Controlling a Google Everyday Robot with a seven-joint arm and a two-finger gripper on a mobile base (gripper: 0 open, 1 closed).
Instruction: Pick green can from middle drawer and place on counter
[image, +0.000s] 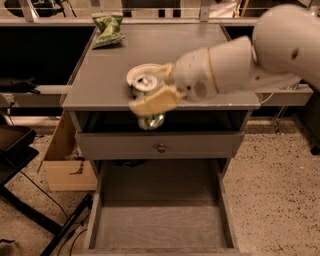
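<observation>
My gripper (150, 95) is shut on the green can (148, 102) and holds it in the air at the counter's front edge, well above the open middle drawer (157, 227). The can is upright, its silver top facing up, with a tan finger (152, 103) across its side. The drawer's grey floor is bare. The grey counter (100, 75) lies just behind the can. My white arm reaches in from the upper right and hides the right part of the counter.
A white bowl (136, 75) sits on the counter right behind the can, partly hidden. A green bag (107, 29) lies at the counter's back left. A drawer with a round knob (161, 148) is partly open above the open drawer. A cardboard box (62, 160) stands left of the cabinet.
</observation>
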